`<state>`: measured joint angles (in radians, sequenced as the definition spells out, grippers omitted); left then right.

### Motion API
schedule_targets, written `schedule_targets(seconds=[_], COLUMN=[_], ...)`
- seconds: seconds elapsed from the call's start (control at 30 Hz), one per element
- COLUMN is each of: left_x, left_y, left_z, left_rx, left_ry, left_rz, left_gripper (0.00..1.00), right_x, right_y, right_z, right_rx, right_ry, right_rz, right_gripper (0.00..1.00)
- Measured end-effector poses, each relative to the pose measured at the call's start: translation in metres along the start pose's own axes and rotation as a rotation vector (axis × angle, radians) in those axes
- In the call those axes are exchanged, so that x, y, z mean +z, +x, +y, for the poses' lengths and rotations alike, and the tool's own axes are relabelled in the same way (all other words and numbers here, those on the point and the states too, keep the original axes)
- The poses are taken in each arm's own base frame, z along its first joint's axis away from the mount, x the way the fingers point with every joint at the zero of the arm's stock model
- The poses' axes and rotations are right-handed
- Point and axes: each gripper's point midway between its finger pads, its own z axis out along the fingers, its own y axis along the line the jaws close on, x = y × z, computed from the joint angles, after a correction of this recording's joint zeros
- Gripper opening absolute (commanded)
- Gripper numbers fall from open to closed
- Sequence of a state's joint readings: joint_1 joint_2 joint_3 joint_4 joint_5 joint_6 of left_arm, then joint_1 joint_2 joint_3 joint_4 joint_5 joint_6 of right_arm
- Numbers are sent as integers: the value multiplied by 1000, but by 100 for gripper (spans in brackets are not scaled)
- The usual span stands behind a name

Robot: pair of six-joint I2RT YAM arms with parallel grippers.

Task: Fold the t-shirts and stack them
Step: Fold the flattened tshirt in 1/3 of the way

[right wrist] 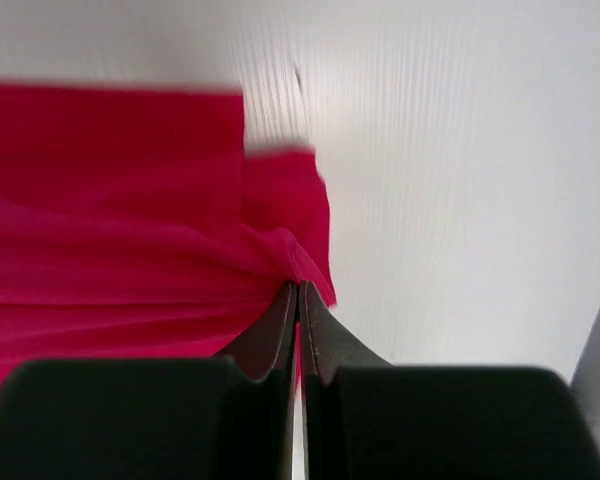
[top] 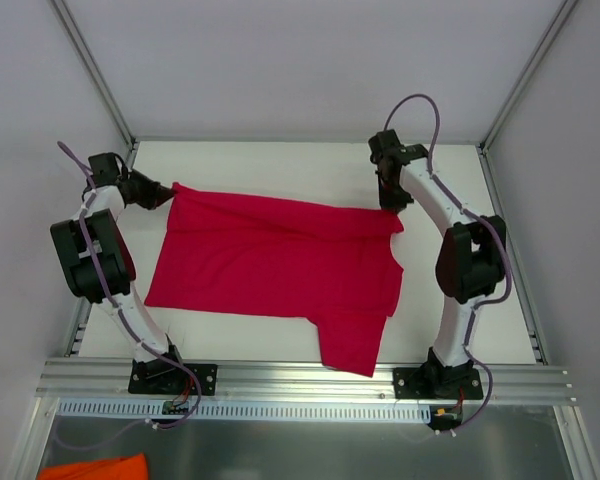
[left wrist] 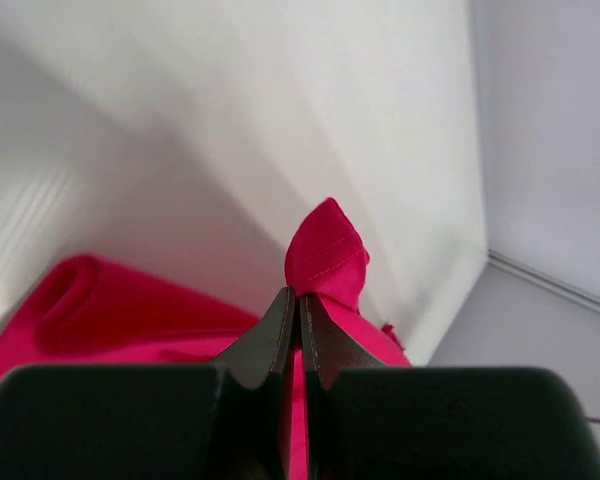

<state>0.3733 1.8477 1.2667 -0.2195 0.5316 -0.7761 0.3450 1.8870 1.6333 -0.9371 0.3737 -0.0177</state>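
Left gripper [top: 166, 196] pinches the far left corner of the t-shirt [top: 270, 262]; right gripper [top: 391, 205] clamps its far right corner, possibly a sleeve.

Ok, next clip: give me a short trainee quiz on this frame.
1. Where do the left pincer and right pincer grip the shirt? A) its near edge B) its far corners C) nowhere
2. True or false: the right pincer is open.
3. How many shirts lie on the table?
Key: 1 B; 2 false, it is shut on the cloth; 3 one.
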Motion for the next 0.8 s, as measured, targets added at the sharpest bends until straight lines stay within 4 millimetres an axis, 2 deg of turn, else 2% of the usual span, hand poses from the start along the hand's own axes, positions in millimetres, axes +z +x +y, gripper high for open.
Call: schedule_targets(seconds=[0.17,0.2,0.27,0.4,0.5,0.67,0.8], left_x=[25,28,30,30,32,42,47], left_y=[-49,-58,-69,-69,-64,-47,-32], left_z=[-48,-56,-69,-72,-66,-41,-18], left_rx=[19,29,44,48,41,16,-5], left_ry=[138,157,187,197,191,149,102], left_rz=[-30,-37,-45,-40,-22,19,50], left_gripper=[0,0,0,0,0,0,0], right_x=[6,8,11,20,35,56,57], right_y=[-110,-124,-136,-132,-117,-78,-59], right_z=[18,21,23,22,22,21,17], right_rx=[107,120,129,110,88,39,25], right_ry=[-40,-47,-52,-40,-28,-8,-2], right_rz=[-206,-235,-259,-246,-216,-128,-105], right_gripper=[1,1,1,1,1,1,1])
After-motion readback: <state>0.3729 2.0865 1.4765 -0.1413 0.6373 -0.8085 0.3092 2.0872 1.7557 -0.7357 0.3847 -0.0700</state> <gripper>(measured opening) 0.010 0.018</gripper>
